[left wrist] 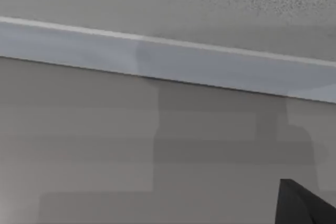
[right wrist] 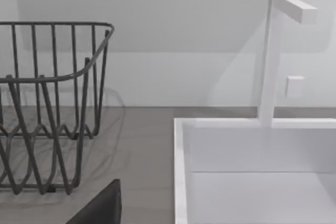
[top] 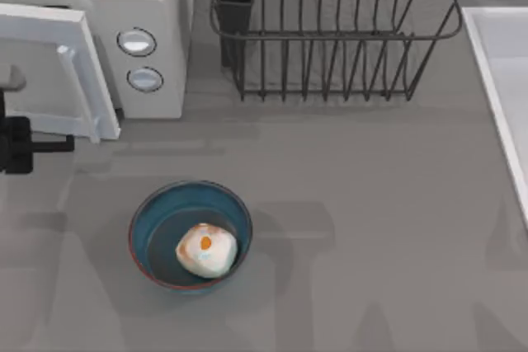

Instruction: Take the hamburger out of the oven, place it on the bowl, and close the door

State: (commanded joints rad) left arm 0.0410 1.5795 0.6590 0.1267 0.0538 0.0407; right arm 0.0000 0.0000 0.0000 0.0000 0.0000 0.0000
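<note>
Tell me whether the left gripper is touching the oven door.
Cannot tell. In the top view the left gripper sits right at the open door, near its lower edge by the handle, but no plain contact or gap shows.

The hamburger (top: 206,251) is cream-white with orange-brown patches and an orange spot. The bowl (top: 142,218) is deep blue with a reddish-orange rim and teal inside. At eleven o'clock, the oven (top: 153,6) is white with silver-ringed knobs (top: 137,41); at one o'clock, a dark grey wire rack (top: 330,39).

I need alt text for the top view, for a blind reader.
A cream-white hamburger lies in a deep blue bowl on the grey table. The white oven door stands open, the left tool beside it.
</note>
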